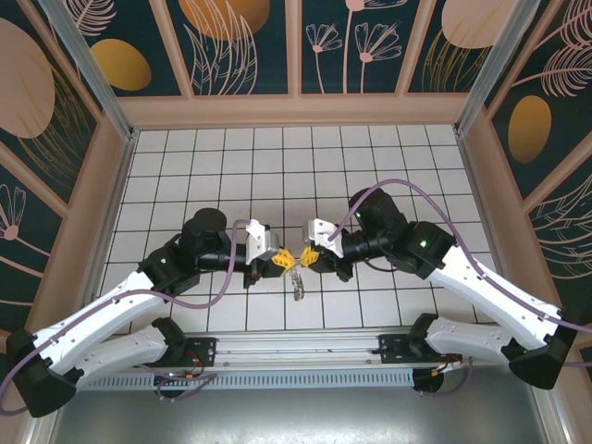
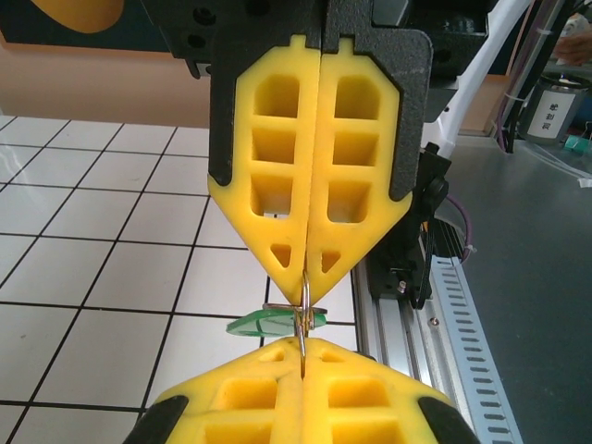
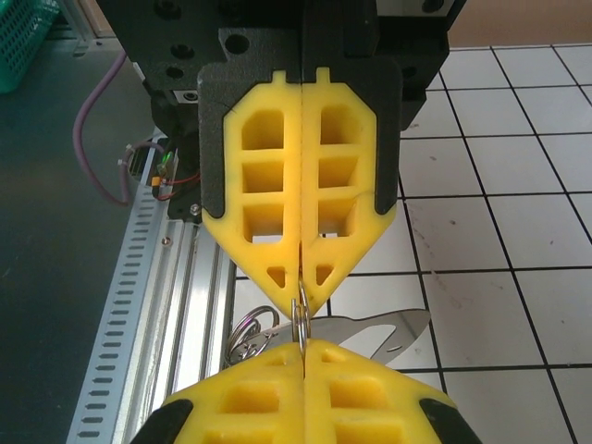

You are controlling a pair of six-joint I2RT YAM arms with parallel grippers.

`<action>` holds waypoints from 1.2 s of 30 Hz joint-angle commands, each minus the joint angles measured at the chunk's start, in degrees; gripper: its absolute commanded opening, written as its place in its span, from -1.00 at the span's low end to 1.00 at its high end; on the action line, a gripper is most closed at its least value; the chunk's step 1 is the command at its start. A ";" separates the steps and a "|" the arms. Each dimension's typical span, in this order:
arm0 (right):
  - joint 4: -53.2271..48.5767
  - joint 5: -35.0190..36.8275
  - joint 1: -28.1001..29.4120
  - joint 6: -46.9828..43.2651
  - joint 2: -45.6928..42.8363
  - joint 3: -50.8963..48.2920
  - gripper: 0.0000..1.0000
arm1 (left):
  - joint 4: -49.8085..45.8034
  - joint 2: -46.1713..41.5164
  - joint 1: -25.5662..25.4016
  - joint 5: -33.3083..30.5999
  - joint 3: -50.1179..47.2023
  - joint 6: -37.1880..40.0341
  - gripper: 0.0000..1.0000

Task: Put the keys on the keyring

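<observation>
White tiled desk (image 1: 222, 157), boxed in by dark teal walls (image 1: 83, 55) with leaf prints; aluminium rail (image 1: 296, 344) along the near edge. Both arms meet at mid-desk, yellow fingertips nose to nose. Left hand (image 1: 280, 262) is pinched fully closed on the keyring (image 2: 303, 310). Right hand (image 1: 306, 255) is likewise closed on the same thin wire loop from the opposite side. The keyring sits edge-on to both wrist cameras, held above the tiles, its long axis running straight from one hand to the other. Keys (image 2: 264, 323): one small piece with a green head, at the loop just beside the left hand's tips. It points down toward the tiles, long axis crosswise to the loop. Whether it is threaded on or only touching, cannot tell. Right wrist view shows a flat silvery blade (image 3: 379, 330) at the loop pointing the same way; same piece or not, cannot tell. Small wire coils (image 3: 245, 338) hang on the rail side. Containers: a teal mesh basket (image 3: 23, 37) off the desk and a labelled grey canister (image 2: 558, 106) beyond the rail, contents of both not visible.
</observation>
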 commanded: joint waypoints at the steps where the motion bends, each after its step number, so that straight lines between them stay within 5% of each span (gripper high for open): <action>1: 7.71 -3.25 0.46 -0.78 -1.54 -0.13 -1.00 | 0.67 0.73 -0.18 0.98 0.96 0.75 -1.00; 10: 6.26 -1.70 0.97 -1.65 -1.02 -0.56 -1.00 | 0.76 0.47 -0.17 0.93 0.78 0.76 -1.00; 18: 4.36 7.34 1.32 -1.02 -2.89 -1.48 -1.00 | 0.45 0.11 -0.09 0.69 0.78 0.69 -1.00; 36: 10.26 6.40 1.92 6.76 -5.16 -5.60 -1.00 | 4.70 -3.56 -0.12 -16.46 -2.10 -0.44 -1.00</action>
